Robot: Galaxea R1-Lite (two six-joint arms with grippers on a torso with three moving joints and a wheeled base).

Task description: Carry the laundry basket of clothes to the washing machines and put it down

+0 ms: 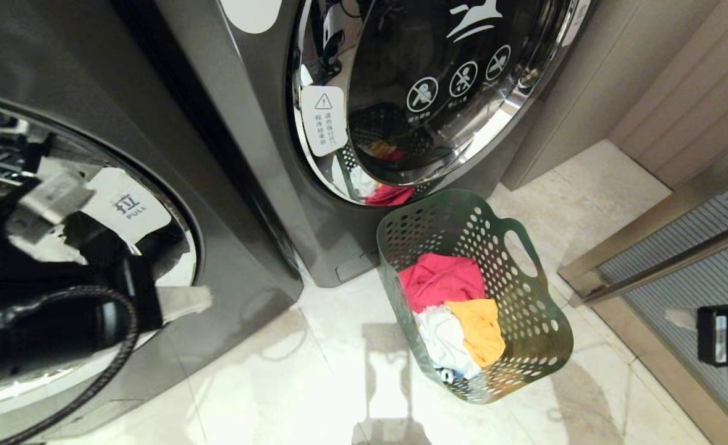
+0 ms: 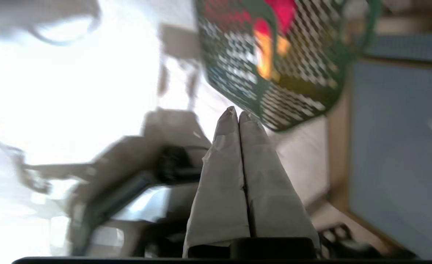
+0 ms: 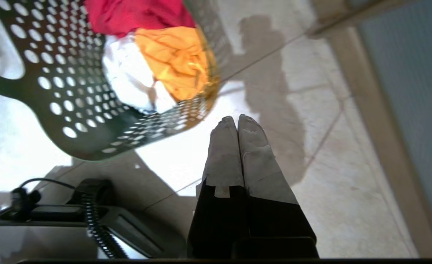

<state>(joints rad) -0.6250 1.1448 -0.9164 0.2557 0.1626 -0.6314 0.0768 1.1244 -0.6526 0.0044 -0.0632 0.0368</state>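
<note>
The dark green laundry basket (image 1: 534, 321) stands on the tiled floor just in front of the right washing machine (image 1: 259, 142), apart from both arms. Inside lie the clothes: a pink-red piece (image 1: 441, 281), a white one (image 1: 443, 339) and a yellow-orange one (image 1: 482, 327). My left gripper (image 2: 238, 114) is shut and empty, off to the basket's left by the left washing machine (image 1: 61, 74). The right gripper (image 3: 237, 119) is shut and empty too, over the floor to the right of the basket (image 3: 84, 121).
The right washer's chrome-ringed door (image 1: 438, 93) mirrors the basket. A beige cabinet wall (image 1: 667, 74) and a metal-framed sill (image 1: 654, 266) border the floor on the right. Open tiles (image 1: 339, 371) lie in front of the basket.
</note>
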